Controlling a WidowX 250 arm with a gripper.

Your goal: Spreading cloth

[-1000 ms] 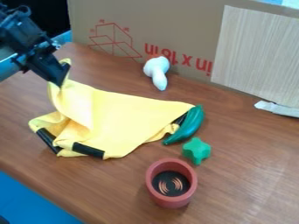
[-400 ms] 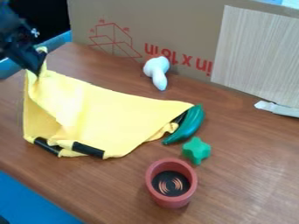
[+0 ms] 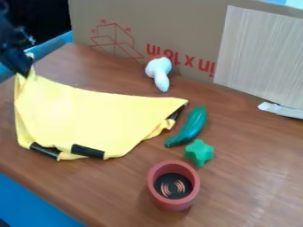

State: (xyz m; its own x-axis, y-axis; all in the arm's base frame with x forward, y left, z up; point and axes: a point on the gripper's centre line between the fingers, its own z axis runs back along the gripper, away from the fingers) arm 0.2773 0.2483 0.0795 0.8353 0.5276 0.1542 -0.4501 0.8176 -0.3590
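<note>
My black gripper (image 3: 25, 70) is at the upper left, shut on a raised corner of the yellow cloth. From there the yellow cloth (image 3: 98, 117) slopes down and lies across the left half of the wooden table, its left side hanging in folds. Black strips mark its front edge, and another black patch shows at its right corner, which rests a little left of the green pepper-like toy.
The green curved toy (image 3: 190, 127) and a green star-shaped piece (image 3: 199, 152) lie right of the cloth. A red cup (image 3: 173, 204) stands in front. A white toy (image 3: 158, 72) sits near the cardboard box (image 3: 177, 26) behind the table (image 3: 248, 164).
The gripper has moved left, drawing the cloth's corner along. The left part of the cloth is stretched wider, and its right corner has slid left, off the green curved toy.
</note>
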